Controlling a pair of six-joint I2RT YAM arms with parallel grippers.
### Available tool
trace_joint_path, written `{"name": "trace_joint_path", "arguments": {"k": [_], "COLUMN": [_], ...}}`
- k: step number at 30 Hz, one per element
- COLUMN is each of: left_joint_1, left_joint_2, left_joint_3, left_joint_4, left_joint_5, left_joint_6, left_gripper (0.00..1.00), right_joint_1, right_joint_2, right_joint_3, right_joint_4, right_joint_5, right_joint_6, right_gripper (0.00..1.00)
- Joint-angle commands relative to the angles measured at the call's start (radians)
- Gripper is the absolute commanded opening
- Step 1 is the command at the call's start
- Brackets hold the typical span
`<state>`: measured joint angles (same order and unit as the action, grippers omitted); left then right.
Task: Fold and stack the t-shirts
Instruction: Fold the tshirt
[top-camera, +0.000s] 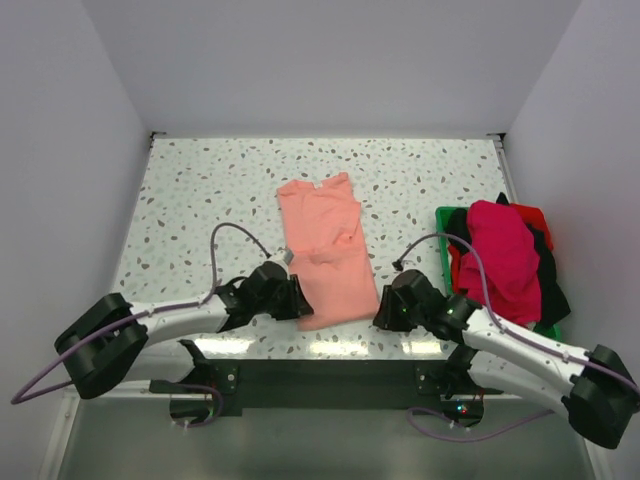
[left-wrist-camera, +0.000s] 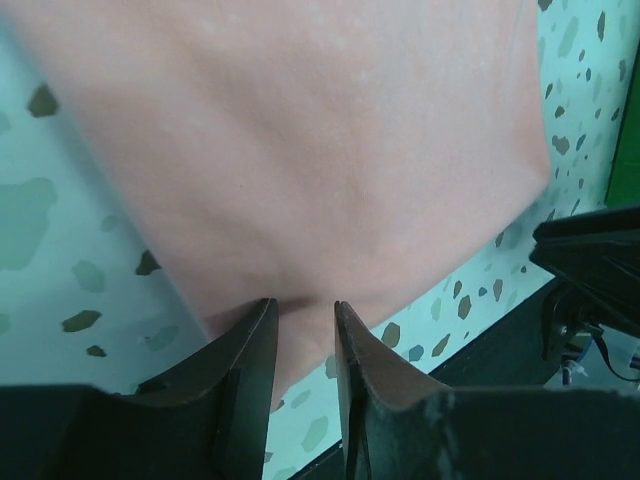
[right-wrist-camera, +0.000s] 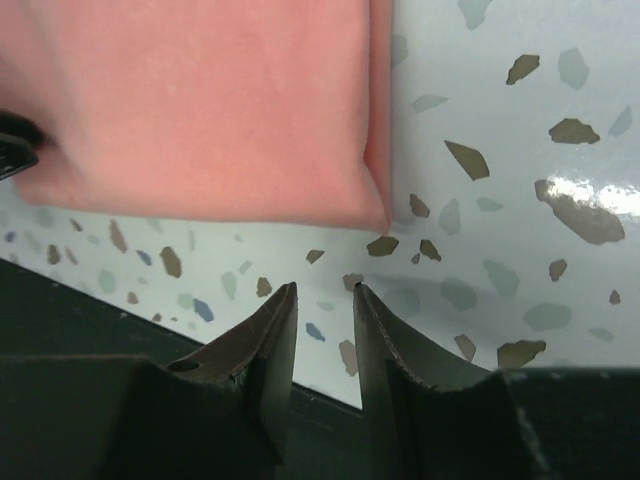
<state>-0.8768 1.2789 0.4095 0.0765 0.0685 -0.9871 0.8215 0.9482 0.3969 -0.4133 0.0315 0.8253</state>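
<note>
A salmon-pink t-shirt (top-camera: 325, 250) lies folded into a long strip on the speckled table, collar end away from me. My left gripper (top-camera: 300, 300) is at its near left corner. In the left wrist view its jaws (left-wrist-camera: 300, 305) stand a little apart, with the shirt's corner lying flat below the tips. My right gripper (top-camera: 382, 313) is just short of the near right corner. Its jaws (right-wrist-camera: 325, 290) are open over bare table, a short way from the pink cloth (right-wrist-camera: 200, 110). A magenta t-shirt (top-camera: 503, 255) tops a pile with red (top-camera: 535, 215) and black (top-camera: 550, 285) ones.
The pile rests on a green tray (top-camera: 443, 215) by the right wall. The table's dark near edge (right-wrist-camera: 60, 300) runs just behind both grippers. White walls close in the left, far and right sides.
</note>
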Motion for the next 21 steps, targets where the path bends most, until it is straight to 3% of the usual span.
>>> {"name": "trace_joint_path", "arguments": {"k": [1,5,8,15,21], "left_joint_1": [0.044,0.050,0.050,0.016,-0.001], "left_joint_2": [-0.093,-0.196,-0.274,-0.257,-0.250], "left_joint_3": [0.032,0.055,0.031,-0.058,-0.138], "left_joint_4": [-0.072,-0.211,-0.253,-0.181,-0.121], "left_joint_5": [0.005,-0.030,-0.065,-0.019,0.008], "left_joint_6": [0.056,0.039,-0.019,-0.056,-0.096], "left_gripper": [0.34,0.37,0.39,0.38,0.41], "right_joint_1": [0.005,0.005,0.005,0.005,0.004], "right_joint_2": [-0.164,-0.246,-0.154,0.130,0.103], "right_joint_3": [0.020,0.075,0.108,0.146,0.054], "right_joint_4": [-0.090,-0.148,-0.092,0.071,0.058], "right_joint_5": [0.024,0.083,0.096,0.111,0.130], "right_joint_6": [0.046,0.061,0.038,-0.021,-0.008], "right_gripper": [0.34,0.40,0.40,0.36,0.35]}}
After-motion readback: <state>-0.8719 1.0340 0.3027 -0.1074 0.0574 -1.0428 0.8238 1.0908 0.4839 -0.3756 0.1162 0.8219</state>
